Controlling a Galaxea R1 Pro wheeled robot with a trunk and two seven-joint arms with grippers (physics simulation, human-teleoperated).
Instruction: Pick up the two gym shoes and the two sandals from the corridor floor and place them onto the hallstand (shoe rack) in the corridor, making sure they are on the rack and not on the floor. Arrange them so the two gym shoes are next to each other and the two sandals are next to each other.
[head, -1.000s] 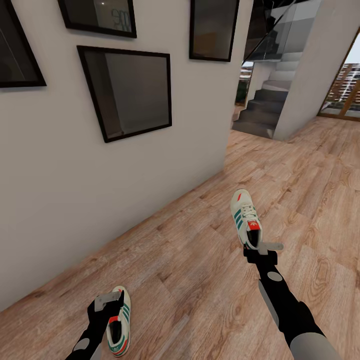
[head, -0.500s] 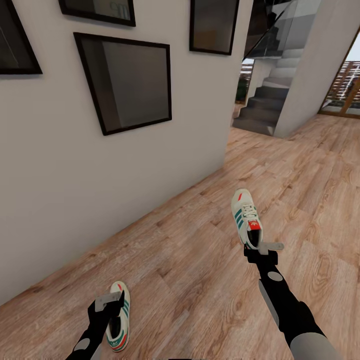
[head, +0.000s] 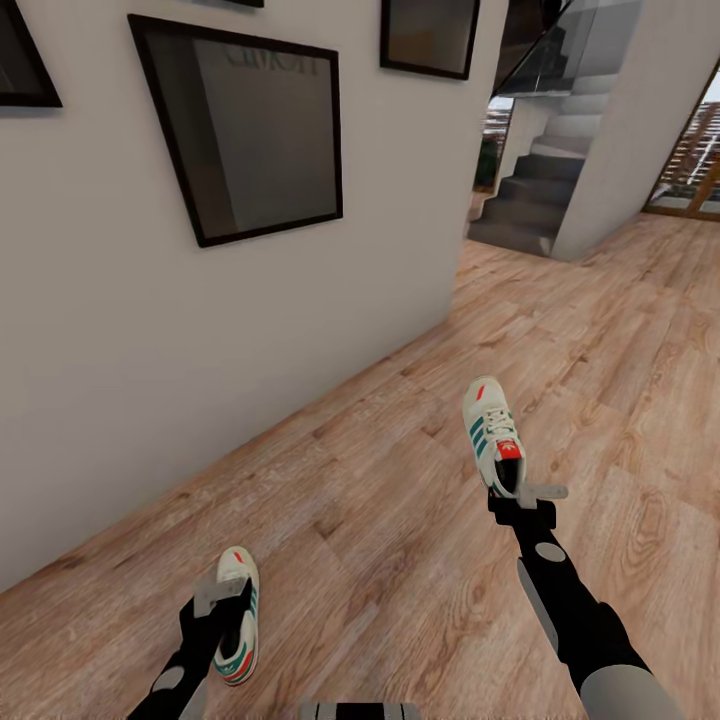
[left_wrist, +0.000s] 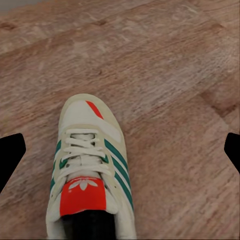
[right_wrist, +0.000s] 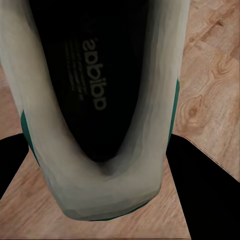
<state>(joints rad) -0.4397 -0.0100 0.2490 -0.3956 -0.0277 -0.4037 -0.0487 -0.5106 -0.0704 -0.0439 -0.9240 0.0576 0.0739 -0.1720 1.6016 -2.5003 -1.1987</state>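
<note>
The step in hand seemed to be picking up: above the light brown wood-plank corridor floor (head: 400, 520), one of the two cream-white lace-up gym shoes with green stripes was held at its heel end in the right hand (head: 522, 498), while the other (head: 236, 612) stood on the floor beneath the open, empty left hand (head: 222, 600). In the left wrist view that shoe (left_wrist: 90, 170) showed a red tongue label. The next move, I judged, called for lining the left hand up with the shoe on the floor and grasping it.
</note>
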